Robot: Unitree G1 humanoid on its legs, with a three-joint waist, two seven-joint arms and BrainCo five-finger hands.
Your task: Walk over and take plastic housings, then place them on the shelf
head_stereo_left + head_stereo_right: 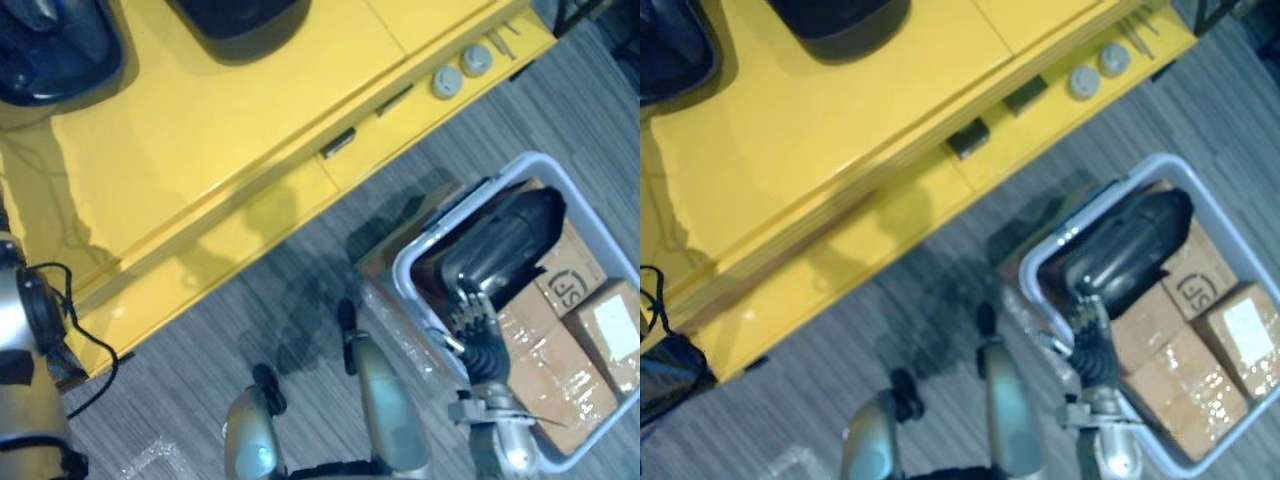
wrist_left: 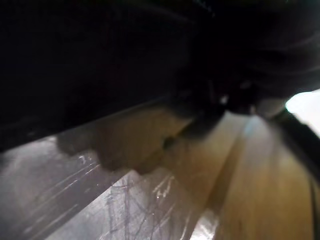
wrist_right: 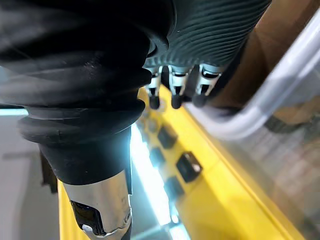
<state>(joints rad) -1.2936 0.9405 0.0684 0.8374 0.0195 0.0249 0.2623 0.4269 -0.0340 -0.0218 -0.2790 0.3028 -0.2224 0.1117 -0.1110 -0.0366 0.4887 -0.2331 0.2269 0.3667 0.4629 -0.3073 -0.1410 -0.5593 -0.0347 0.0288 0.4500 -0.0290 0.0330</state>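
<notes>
A glossy black plastic housing (image 1: 505,245) lies slanted in a pale grey bin (image 1: 440,240) on the floor at my right, on top of cardboard boxes. My right hand (image 1: 472,312) reaches into the bin from below. Its fingers (image 3: 174,95) are bent over the housing's near end (image 3: 90,65), with the thumb (image 3: 102,212) on the other side. My left hand (image 2: 250,55) shows as a dark blurred shape close above a pale brown surface.
A yellow shelf unit with small dark blocks on its lower shelf spans the far side, carrying dark objects (image 1: 245,25) and two grey round caps (image 1: 446,80). Taped cardboard boxes (image 1: 600,330) pack the bin. Grey striped carpet (image 1: 250,320) lies between shelf unit and bin.
</notes>
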